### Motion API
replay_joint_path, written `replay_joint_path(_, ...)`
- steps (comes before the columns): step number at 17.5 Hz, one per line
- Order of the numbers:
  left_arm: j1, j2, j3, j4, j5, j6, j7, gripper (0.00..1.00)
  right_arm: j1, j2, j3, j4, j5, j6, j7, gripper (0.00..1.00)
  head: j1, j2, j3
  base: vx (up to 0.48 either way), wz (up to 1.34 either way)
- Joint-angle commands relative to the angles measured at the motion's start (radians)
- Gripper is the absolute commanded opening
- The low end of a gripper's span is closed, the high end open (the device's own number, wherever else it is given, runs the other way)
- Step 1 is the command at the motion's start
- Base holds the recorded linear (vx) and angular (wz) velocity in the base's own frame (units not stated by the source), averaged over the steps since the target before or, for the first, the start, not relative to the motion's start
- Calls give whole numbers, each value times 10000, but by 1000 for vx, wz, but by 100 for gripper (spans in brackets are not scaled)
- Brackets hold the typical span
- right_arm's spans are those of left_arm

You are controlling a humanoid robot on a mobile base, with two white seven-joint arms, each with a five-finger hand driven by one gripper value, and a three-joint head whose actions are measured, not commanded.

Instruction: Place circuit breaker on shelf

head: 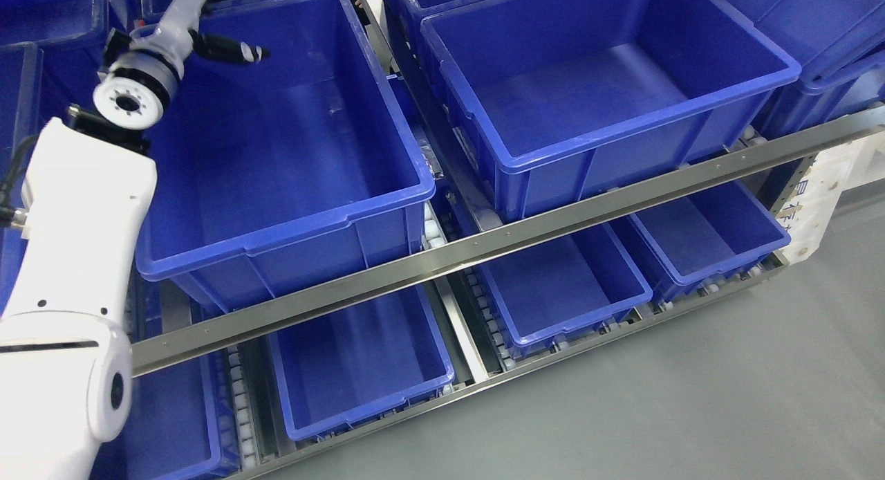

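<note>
Nearest, along the bottom right: smooth grey floor [657, 411]. At the lower left, rising out of the corner: the white-shelled left arm [76, 259], running up past a round ribbed wrist ring [130, 103].

Just beyond the floor, on the shelf's lower tier: a row of small open blue plastic bins, one partly hidden behind the arm [180, 425], one left of centre [359, 404], one right of centre [553, 328] and one further right [719, 255], resting on tracks of small white rollers [238, 411]. Above them, crossing slantwise from lower left to upper right: a long brushed-steel front rail [484, 241].

Behind the rail, on the upper tier: two large open blue plastic crates side by side, the left one [290, 259] and the right one [622, 165], parted by a narrow roller lane. At the right end: a white shelf upright with printed marks [823, 196], too small to read.

Farthest, at the top left: the pale left hand [185, 25], over the back left corner of the left crate and partly cut by the picture's edge. Cannot tell whether released, clenched or grasping. Circuit breaker not made out anywhere; cannot tell whether in that hand. More blue crates [816, 23] stacked at the top right.
</note>
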Motion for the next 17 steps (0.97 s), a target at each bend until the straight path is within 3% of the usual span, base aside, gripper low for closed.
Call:
replay_joint_path(1, 1770, -1534, 5177, -5974, 1187, 783, -48, 100, 2, -175, 199, 0, 0, 659, -2, 100, 0, 0, 0, 0, 0)
replay_joint_path(5, 4440, -1534, 3845, -9951, 2614, 1706, -17, 100, 2, -175, 199, 0, 0, 659, -2, 100, 0, 0, 0, -10, -19)
replay_joint_path(8, 6130, -1534, 3138, -11722, 2615, 1724, 29, 100, 2, -175, 199, 0, 0, 659, -2, 100, 0, 0, 0, -66, -33)
replay_joint_path(13, 7436, -1534, 2816, -11910, 2615, 958, 105, 100, 2, -175, 199, 0, 0, 659, -2, 100, 0, 0, 0, -100, 28)
replay_joint_path(17, 7545, -1534, 2601, -11894, 2661, 942, 105, 100, 2, -175, 199, 0, 0, 659, -2, 100, 0, 0, 0, -123, 201)
